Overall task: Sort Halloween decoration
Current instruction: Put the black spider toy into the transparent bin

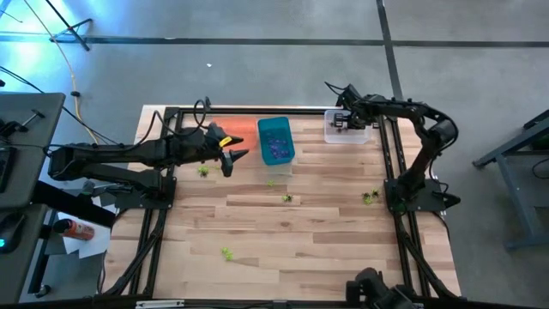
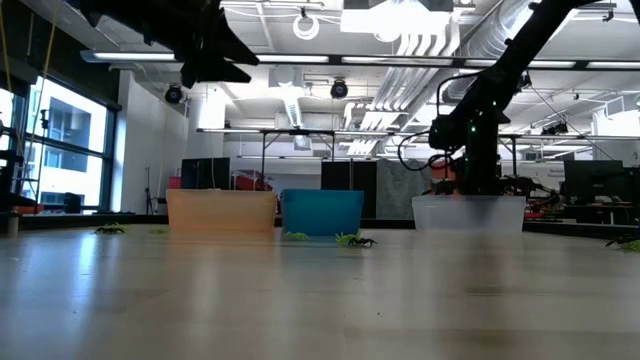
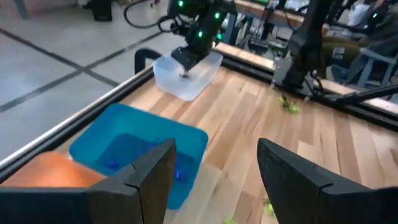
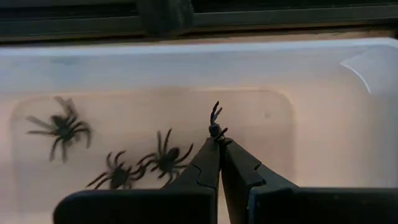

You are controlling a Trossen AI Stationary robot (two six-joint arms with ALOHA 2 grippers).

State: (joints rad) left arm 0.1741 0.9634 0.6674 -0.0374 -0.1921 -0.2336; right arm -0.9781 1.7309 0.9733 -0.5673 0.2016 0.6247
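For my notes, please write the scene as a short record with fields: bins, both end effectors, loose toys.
Bins: orange bin, blue bin, clear bin in a row at the table's far edge.
Right end effector: shut on a black spider, over the clear bin.
In clear bin: three black spiders.
Left end effector: open, empty, beside the blue bin.
Loose: green spiders on the table.

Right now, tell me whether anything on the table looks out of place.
Several yellow-green spiders lie loose on the wooden table, outside any bin, scattered near the left end effector, the teal bin and the right edge. The right end effector pinches a black spider over the clear bin.
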